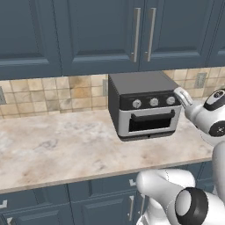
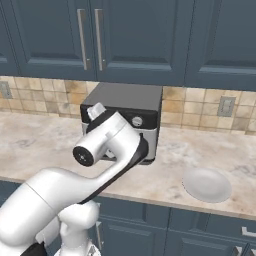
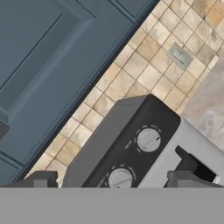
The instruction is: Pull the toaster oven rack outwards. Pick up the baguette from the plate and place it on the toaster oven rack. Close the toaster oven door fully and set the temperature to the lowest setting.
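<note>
**Listing kitchen stock: oven shut, plate bare, tool released**

Item 1, toaster oven (image 1: 143,105): boxy dark grey unit, sits on counter (image 1: 66,149) w/ back close to tiled backsplash (image 1: 52,94), under blue upper cabinets (image 1: 96,35). Black control strip across top of front, three silver knobs in a row; left base view shows all three. Hand view shows two knobs (image 3: 148,140) at close range, seen on a slant.

Item 2, toaster oven door (image 1: 151,121): light grey flap w/ long dark window slot, stands upright against oven front, looks closed.

Item 3, plate (image 2: 207,184): pale round, lies flat on counter near front edge, to right of oven and well apart from it. Top surface bare in right base view.

Item 4, tool (image 3: 118,178): two dark fingertips (image 3: 41,178) rise at bottom of hand view, spread wide apart, nothing between them, so released. Aimed at oven's control strip, near the knobs; contact w/ oven cannot be told. In left base view the white wrist sits just right of oven's upper right corner. In right base view the arm crosses in front of oven and hides most of its front.

Item 5, misc: wall outlet (image 2: 226,106) on backsplash, right of oven. Lower cabinets (image 1: 88,202) blue, below counter edge.
</note>
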Motion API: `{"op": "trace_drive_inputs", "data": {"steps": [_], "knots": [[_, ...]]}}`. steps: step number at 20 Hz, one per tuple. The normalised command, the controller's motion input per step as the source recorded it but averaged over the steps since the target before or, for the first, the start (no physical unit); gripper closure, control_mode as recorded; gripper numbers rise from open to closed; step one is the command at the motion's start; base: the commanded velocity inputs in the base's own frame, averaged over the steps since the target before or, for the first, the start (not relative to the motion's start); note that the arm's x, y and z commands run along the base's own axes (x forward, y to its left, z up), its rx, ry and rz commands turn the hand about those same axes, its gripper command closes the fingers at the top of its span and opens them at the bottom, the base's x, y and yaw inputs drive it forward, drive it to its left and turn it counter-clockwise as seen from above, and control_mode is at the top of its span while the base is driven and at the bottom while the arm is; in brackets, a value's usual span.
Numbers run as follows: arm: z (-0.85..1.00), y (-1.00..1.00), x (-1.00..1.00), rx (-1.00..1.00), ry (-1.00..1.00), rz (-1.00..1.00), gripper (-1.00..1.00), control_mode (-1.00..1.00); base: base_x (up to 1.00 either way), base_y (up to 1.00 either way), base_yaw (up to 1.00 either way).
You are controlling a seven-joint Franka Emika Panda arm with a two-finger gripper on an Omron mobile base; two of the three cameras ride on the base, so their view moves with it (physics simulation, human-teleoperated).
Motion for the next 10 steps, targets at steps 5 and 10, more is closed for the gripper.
{"op": "trace_drive_inputs", "data": {"steps": [5, 10], "knots": [[-0.13, -0.02, -0.01, -0.02, 0.00, 0.01, -1.00, -1.00, 0.00, 0.00, 0.00], [-0.24, 0.02, -0.07, -0.19, 0.04, 0.07, -1.00, -1.00, 0.00, 0.00, 0.00]]}}
